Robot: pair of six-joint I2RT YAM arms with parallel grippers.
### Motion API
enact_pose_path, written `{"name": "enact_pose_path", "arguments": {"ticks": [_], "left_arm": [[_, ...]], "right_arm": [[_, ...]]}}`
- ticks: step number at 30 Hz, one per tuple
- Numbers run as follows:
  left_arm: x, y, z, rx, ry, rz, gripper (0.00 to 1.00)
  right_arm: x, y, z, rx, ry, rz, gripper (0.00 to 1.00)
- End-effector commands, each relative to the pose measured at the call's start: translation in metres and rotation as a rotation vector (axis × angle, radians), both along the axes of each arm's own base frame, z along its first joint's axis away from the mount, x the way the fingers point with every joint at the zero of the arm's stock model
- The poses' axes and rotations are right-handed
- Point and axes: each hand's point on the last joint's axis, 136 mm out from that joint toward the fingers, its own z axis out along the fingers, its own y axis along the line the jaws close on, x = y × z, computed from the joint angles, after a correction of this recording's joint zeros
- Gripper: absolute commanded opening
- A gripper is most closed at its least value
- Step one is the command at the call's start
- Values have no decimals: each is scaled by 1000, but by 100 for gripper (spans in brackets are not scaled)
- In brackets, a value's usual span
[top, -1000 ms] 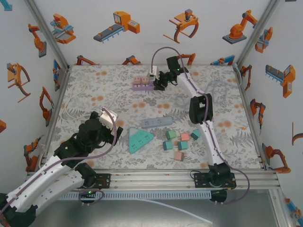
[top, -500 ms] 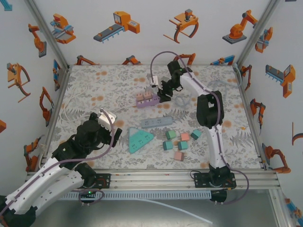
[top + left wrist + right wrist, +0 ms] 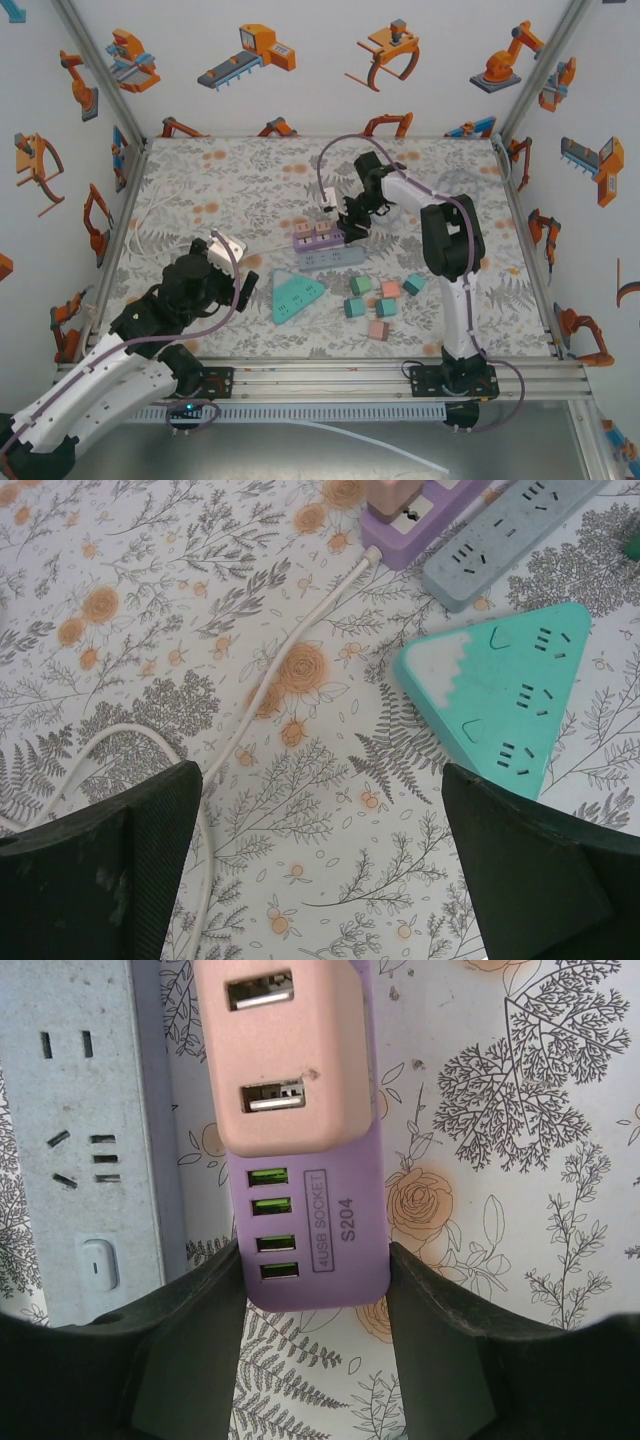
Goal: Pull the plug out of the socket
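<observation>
The socket (image 3: 322, 1232) is a purple strip with green USB ports lying flat on the floral mat. A pink plug (image 3: 288, 1058) with two USB ports sits plugged into its top. My right gripper (image 3: 315, 1265) is shut on the socket's end, one finger against each long side. From above, the socket (image 3: 312, 241) carries two pink plugs (image 3: 315, 228), with the right gripper (image 3: 350, 227) at its right end. My left gripper (image 3: 325, 865) hangs open over bare mat, holding nothing, and the socket (image 3: 425, 522) lies far ahead of it.
A grey power strip (image 3: 331, 257) lies right beside the socket on its near side. A teal triangular strip (image 3: 295, 296) and several small blocks (image 3: 380, 300) lie nearer the front. The socket's white cable (image 3: 290, 650) trails left across the mat.
My right gripper has dragged the purple socket, plugs still in it, from the back of the table toward the front, up against the grey strip. The left arm shifted slightly.
</observation>
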Motion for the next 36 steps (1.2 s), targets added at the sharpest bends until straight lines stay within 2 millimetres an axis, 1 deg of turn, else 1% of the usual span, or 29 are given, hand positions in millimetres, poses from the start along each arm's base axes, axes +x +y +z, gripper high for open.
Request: {"name": "enact_pose_path", "arguments": {"ticks": [1,5,8,13,17,20,22,25,27,30,33,36], "left_arm": [[1,-4,5,-26,-5,-4,97],[3,-6,2,-24,7,-2,97],[3,-7,0,-31,14,4,97],[4,-1,3,-70,1,44,97],[13,2,12,-164,-3,125,97],[26,-2,13,-235,33,165,97],[37,-6,11,-288,91,185,97],[57,-12,12,-361,173,217,97],[67,-22,11,-379,213,188,97],[86,-35,6,-412,255,179,97],[104,-47,-5,-456,305,167,97],[122,-49,-18,-457,327,191,99]], "right_arm": [[2,-1,9,-14,-62,-2,56],[5,3,28,11,-106,1,63],[5,4,44,33,-130,4,64],[1,6,82,84,-194,14,64],[-7,10,121,148,-255,14,64],[-8,22,144,203,-288,-60,64],[-16,32,152,235,-291,-73,64],[-33,48,152,249,-314,-36,65],[-37,55,146,227,-324,-26,65],[-38,64,132,178,-336,-13,65],[-35,69,114,129,-333,3,64],[-30,70,100,97,-316,6,62]]}}
